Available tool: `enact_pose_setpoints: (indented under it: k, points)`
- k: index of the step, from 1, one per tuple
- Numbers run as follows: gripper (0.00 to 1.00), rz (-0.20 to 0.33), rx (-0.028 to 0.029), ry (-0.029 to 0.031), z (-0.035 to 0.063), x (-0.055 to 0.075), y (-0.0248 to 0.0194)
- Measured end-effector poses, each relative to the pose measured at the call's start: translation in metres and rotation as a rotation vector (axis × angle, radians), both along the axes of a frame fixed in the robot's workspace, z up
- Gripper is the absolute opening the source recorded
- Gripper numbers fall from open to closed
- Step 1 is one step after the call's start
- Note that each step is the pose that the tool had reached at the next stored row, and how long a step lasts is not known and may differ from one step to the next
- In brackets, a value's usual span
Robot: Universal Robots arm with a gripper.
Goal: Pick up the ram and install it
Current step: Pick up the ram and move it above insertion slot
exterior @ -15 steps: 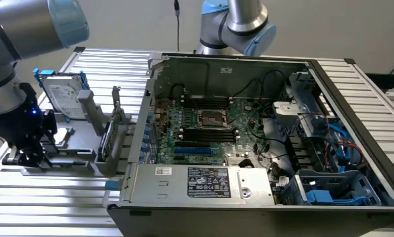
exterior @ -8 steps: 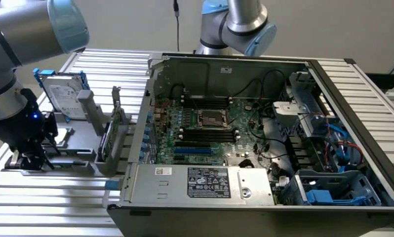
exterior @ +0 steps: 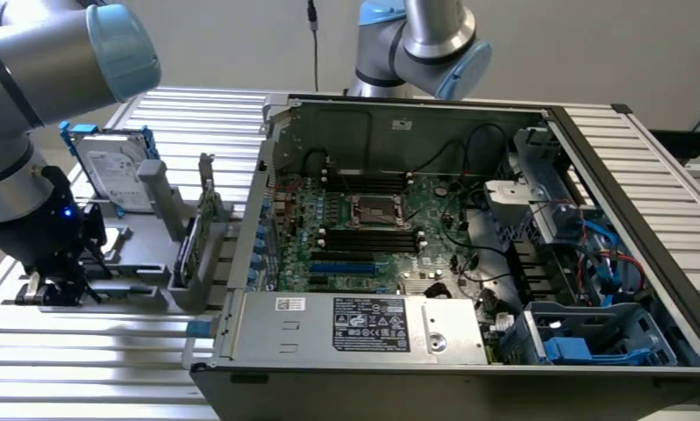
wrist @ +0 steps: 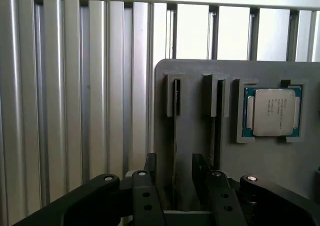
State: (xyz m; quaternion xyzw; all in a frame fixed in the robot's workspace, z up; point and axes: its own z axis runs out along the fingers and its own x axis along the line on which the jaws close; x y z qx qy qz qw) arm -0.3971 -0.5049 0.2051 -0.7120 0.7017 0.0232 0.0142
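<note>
Pincer (wrist: pixel 174 162) parted, straddling ram (wrist: pixel 176 99): thin dark stick, edge-on in grey holder (wrist: pixel 192 136)

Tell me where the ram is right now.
In the wrist view, the ram stands on edge in the grey holder, straddled by the open gripper.
</note>
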Motion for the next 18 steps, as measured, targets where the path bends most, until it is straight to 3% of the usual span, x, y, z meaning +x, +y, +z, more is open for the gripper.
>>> enact_pose_setpoints:
  k: [4, 9, 15, 17, 18]
  points:
    - [0.42, 0.0, 0.0036, 0.0027, -0.0041, 0.0, -0.0005]
    - [0.42, 0.0, 0.0039, 0.0127, -0.0089, 0.0, -0.0008]
    - [0.42, 0.0, 0.0051, 0.0142, -0.0116, 0.0, -0.0009]
    - [0.4, 0.0, 0.0058, 0.014, -0.0118, 0.0, -0.0009]
    - [0.33, 0.0, 0.0061, 0.0139, -0.0119, 0.0, -0.0009]
